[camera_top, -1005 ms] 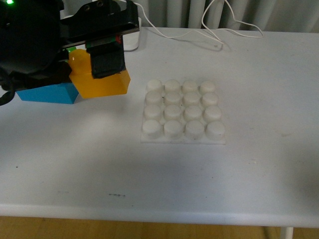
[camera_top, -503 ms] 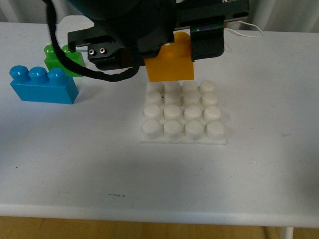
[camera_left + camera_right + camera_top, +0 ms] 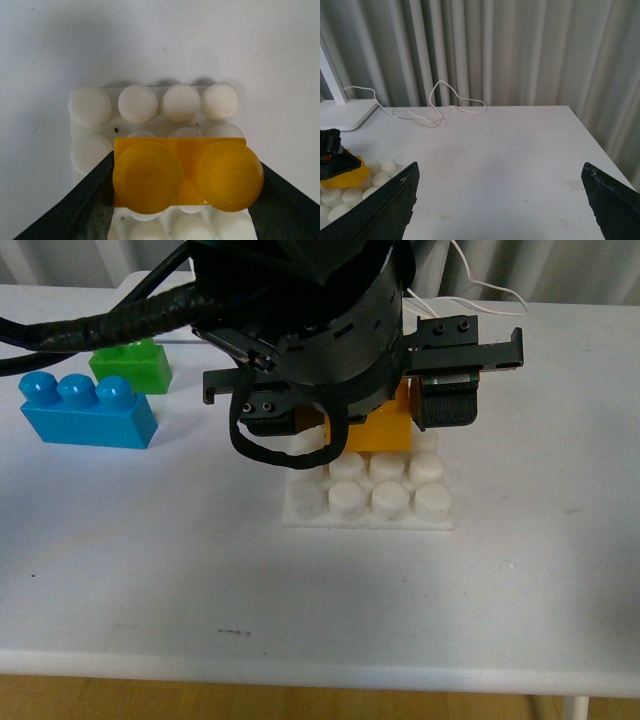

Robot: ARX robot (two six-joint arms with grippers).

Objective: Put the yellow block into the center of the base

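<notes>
- Left claw: closed on the yellow block, one finger on each short end. The wrist view confirms the grip.
- Right claw: fingers spread wide with nothing between them. It is off to the right, well apart from the base.
- Block position: over the base, its long side running left to right, roughly above the two middle columns of studs.
- Front view: the two near stud rows are uncovered, and the block hides the rows behind them.
- Wrist view: one full row of four studs shows beyond the block, and further studs show on its other side. This suggests a placement close to centre.
- Seating: cannot be confirmed. No view shows the block's underside against the studs, so it may be resting on them or held just above.
- Done, in my judgement: pick-up and transport to the base.
- Outstanding: confirm alignment over the middle studs, press down until the block locks, release, and withdraw the arm.
- Other items: the blue brick and the green brick sit on the worktop at far left, well apart from the base.
</notes>
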